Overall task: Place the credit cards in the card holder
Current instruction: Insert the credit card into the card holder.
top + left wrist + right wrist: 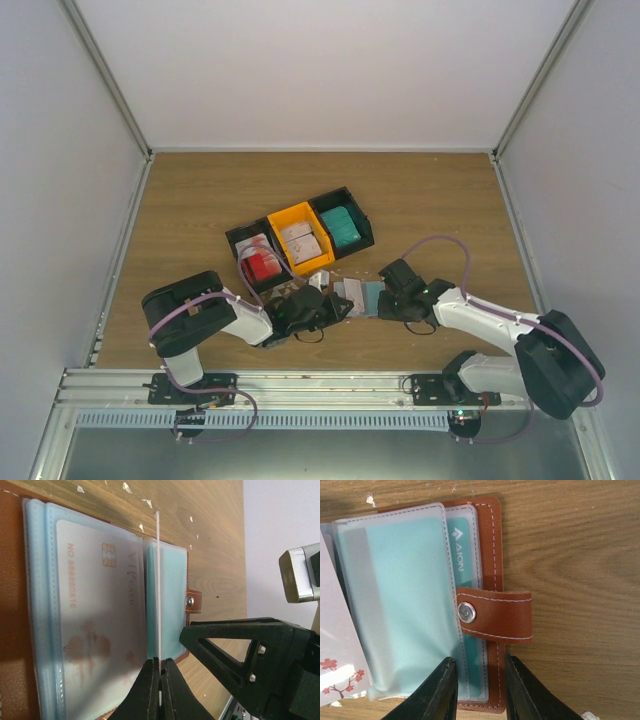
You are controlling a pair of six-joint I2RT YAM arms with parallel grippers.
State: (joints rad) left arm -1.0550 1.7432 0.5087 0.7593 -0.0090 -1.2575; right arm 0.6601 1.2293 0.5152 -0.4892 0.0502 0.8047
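As it lies open on the counter (200, 200), the card holder (362, 297) is found at lower centre of the top view, between left hand (160, 666) and right hand (480, 659). A white card (95, 610) and a teal card (405, 605) are sleeved inside. The left hand is clamped shut on a thin pale sheet (158, 590), seen edge-on. The right hand is held partly open, tips at the holder's strap-side edge.

White-pinkish card (95, 615) in the card holder's (15, 630) clear sleeve: "NO 88880816" runs along one edge, with "VIP card" just past the chip. Right wrist view now: teal card (465, 550), white logo, and "AION" printed beneath it.
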